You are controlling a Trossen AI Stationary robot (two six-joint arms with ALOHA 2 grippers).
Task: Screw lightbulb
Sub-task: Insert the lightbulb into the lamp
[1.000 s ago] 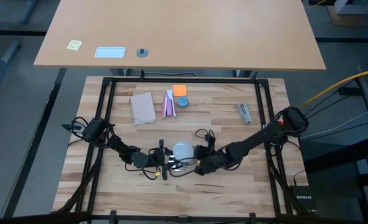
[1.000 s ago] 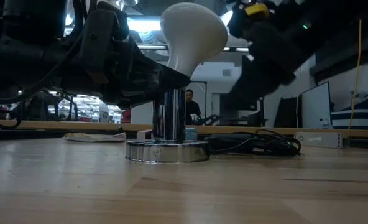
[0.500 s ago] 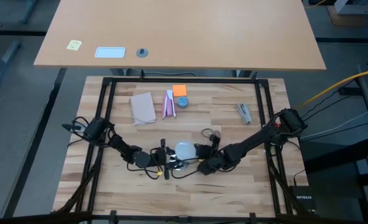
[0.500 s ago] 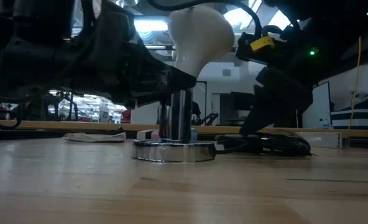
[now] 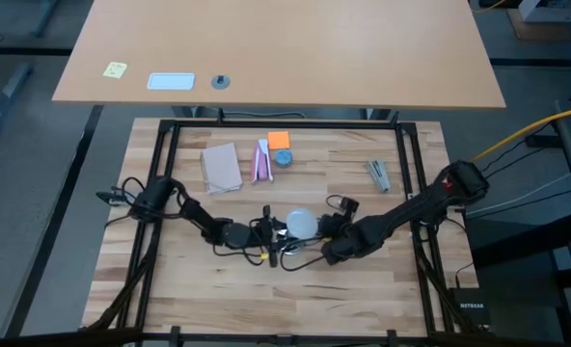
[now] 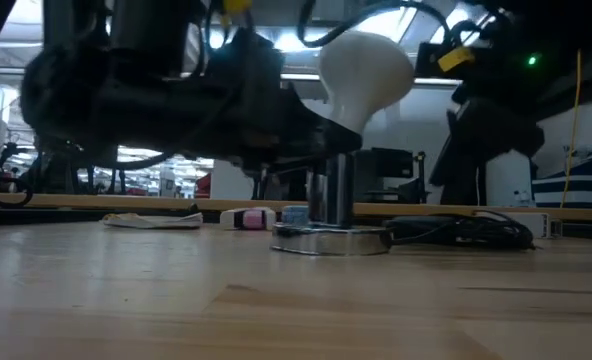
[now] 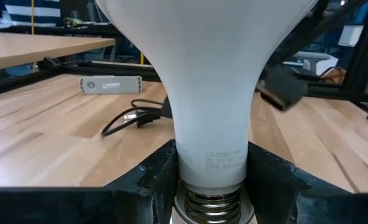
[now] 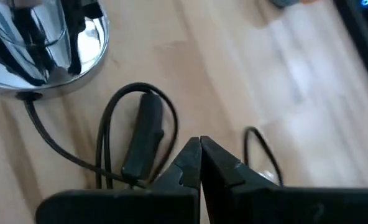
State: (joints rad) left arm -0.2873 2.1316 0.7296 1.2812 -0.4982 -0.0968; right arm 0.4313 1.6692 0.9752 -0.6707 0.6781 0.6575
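In the high view the bulb (image 5: 302,223) and socket sit farther right than a second ago. In the low view the bulb leans to the right on the socket (image 6: 331,238). The left wrist view shows the left gripper (image 7: 211,180) clamped on the bulb's neck. In the right wrist view the right gripper (image 8: 200,151) is closed, empty, over the cord (image 8: 103,149).

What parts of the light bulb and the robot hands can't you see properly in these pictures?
- Lightbulb: top of the globe, cut off by the left wrist view's upper edge.
- Bulb's metal thread: how deep it sits in the socket is hidden by the left gripper in the low view.
- Right gripper: blocked by its own arm in the high view.
- Bulb's printed label: too small.
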